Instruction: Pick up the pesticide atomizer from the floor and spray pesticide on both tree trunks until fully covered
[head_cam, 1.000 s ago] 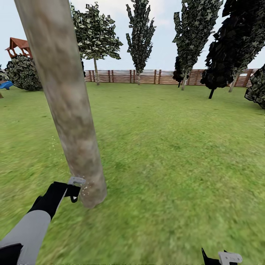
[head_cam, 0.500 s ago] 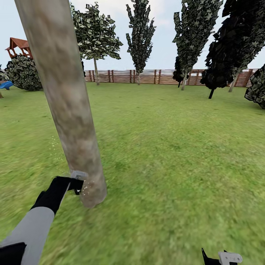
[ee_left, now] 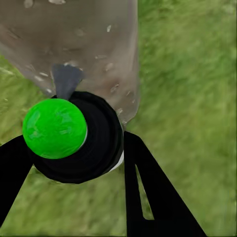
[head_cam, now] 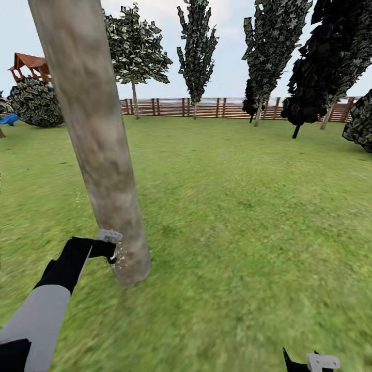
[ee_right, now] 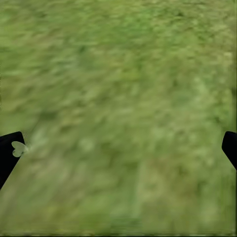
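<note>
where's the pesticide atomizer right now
The pesticide atomizer is held in the left claw, low at the head view's left, its nozzle right up against the base of the thick tree trunk.

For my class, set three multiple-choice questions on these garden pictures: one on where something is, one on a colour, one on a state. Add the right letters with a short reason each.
1. Where is the left gripper?
A. Low beside the tree trunk
B. At the fence
C. High in the leaves

2. What colour is the round cap on the atomizer?
A. Red
B. Bright green
C. Blue

3. How does the right gripper stand?
A. Shut on a bottle
B. Shut on a branch
C. Open over the grass

Answers: 1 A, the head view shows it near the trunk's base. 2 B, the left wrist view shows a green cap. 3 C, its fingers are wide apart with only lawn between.
</note>
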Tool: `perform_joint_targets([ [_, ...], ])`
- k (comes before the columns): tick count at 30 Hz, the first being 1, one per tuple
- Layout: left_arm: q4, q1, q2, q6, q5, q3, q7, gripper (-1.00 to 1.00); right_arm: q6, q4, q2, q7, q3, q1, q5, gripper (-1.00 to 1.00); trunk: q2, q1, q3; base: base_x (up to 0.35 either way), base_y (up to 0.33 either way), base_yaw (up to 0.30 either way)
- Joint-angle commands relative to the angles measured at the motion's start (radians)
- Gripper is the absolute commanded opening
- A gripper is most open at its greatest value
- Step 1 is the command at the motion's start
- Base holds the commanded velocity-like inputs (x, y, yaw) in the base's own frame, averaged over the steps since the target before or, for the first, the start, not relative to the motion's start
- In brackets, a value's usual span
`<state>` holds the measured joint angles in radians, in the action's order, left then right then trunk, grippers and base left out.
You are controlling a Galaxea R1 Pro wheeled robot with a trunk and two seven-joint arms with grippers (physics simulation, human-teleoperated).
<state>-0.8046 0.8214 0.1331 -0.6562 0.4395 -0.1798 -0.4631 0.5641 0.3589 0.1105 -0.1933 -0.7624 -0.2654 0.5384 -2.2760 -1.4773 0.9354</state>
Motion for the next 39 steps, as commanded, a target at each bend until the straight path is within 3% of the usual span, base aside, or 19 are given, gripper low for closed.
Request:
perform_joint_targets([
  [1,-0.005,0.003,-0.013,-0.004,0.007,0.001,-0.001,-1.0,0.0,0.0,0.0,0.0,0.0,0.0,0.0,1.0,0.0,0.0,0.0,-0.079,0.0,0.0],
  [3,-0.011,0.006,-0.016,-0.007,0.007,0.001,-0.001,-1.0,0.0,0.0,0.0,0.0,0.0,0.0,0.0,1.0,0.0,0.0,0.0,-0.036,0.0,0.0],
  [9,-0.077,0.046,0.008,-0.066,0.006,-0.009,-0.004,-1.0,0.0,0.0,0.0,0.0,0.0,0.0,0.0,1.0,0.0,0.0,0.0,-0.003,0.0,0.0],
  [16,-0.088,0.036,0.013,-0.071,0.01,-0.006,-0.003,-1.0,0.0,0.0,0.0,0.0,0.0,0.0,0.0,1.0,0.0,0.0,0.0,0.0,0.0,0.0],
  [17,-0.088,0.036,0.018,-0.071,0.011,-0.008,-0.003,-1.0,0.0,0.0,0.0,0.0,0.0,0.0,0.0,1.0,0.0,0.0,0.0,0.0,0.0,0.0],
  [19,-0.088,0.036,0.055,-0.071,0.009,-0.009,-0.003,-1.0,0.0,0.0,0.0,0.0,0.0,0.0,0.0,1.0,0.0,0.0,0.0,0.0,0.0,0.0],
  [22,-0.088,0.036,0.066,-0.071,0.01,-0.009,-0.003,-1.0,0.0,0.0,0.0,0.0,-0.001,0.0,0.0,1.0,0.0,0.0,0.0,0.0,0.0,0.0],
  [36,-0.086,0.024,0.08,-0.07,0.022,-0.006,0.006,-1.0,0.0,0.0,0.0,0.0,-0.001,0.0,0.0,1.0,0.0,0.0,0.0,0.0,0.0,0.0],
  [39,-0.081,0.015,0.081,-0.069,0.021,-0.006,0.04,-1.0,0.0,0.001,0.0,0.0,-0.001,0.0,-0.001,1.0,0.0,0.0,0.0,0.0,0.0,0.0],
])
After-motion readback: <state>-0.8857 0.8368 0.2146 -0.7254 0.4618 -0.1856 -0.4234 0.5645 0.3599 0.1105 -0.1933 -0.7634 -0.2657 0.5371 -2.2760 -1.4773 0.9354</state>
